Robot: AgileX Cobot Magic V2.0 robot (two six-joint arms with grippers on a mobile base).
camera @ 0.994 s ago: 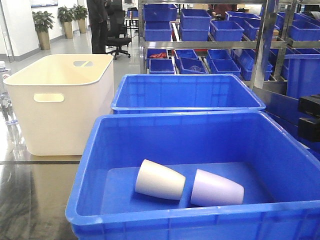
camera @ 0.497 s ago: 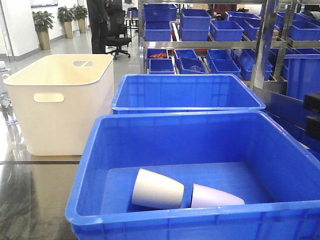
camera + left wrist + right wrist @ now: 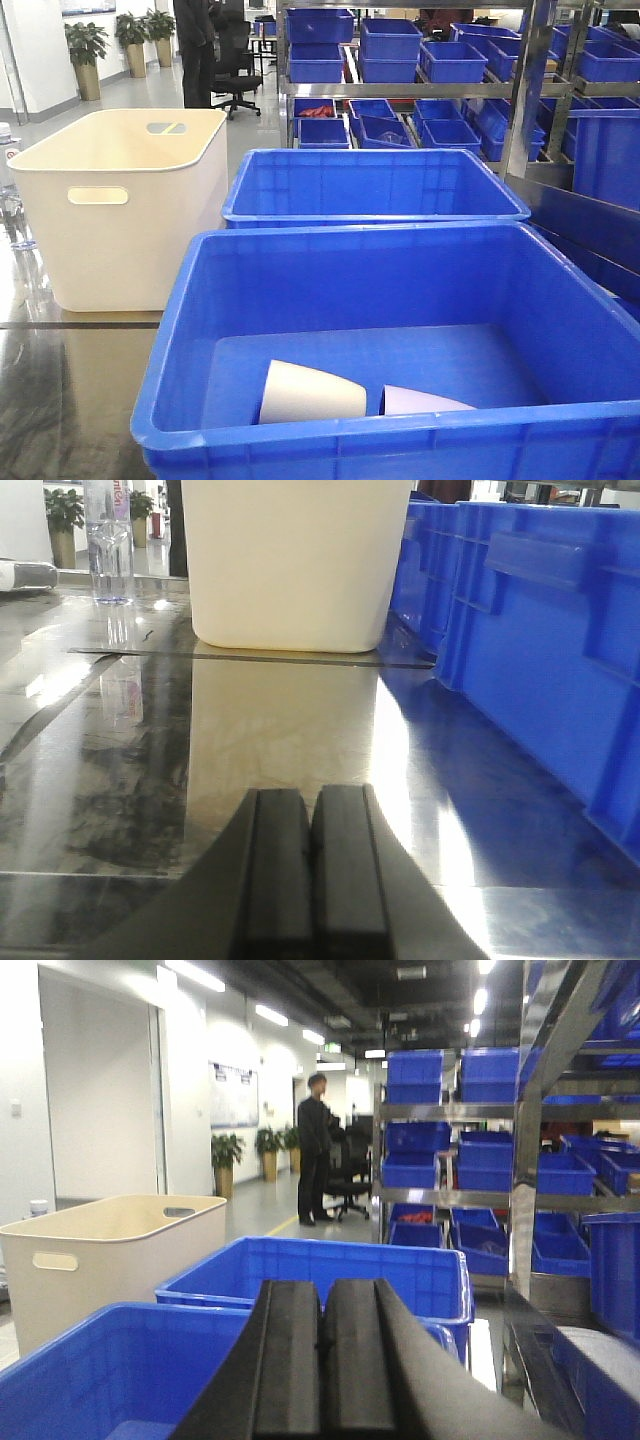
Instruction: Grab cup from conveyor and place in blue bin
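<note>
As two cups [image 3: 312, 392] sink lower inside the blue bin [image 3: 330, 300], both grippers, left gripper [image 3: 311, 865] and right gripper [image 3: 321, 1360], sit closed and empty, ready for another conveyor trip.

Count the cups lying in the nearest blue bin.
2. A cream cup lies on its side at the front of the blue bin; a pale lilac cup lies just right of it. The front wall hides part of both and could conceal more.
</note>
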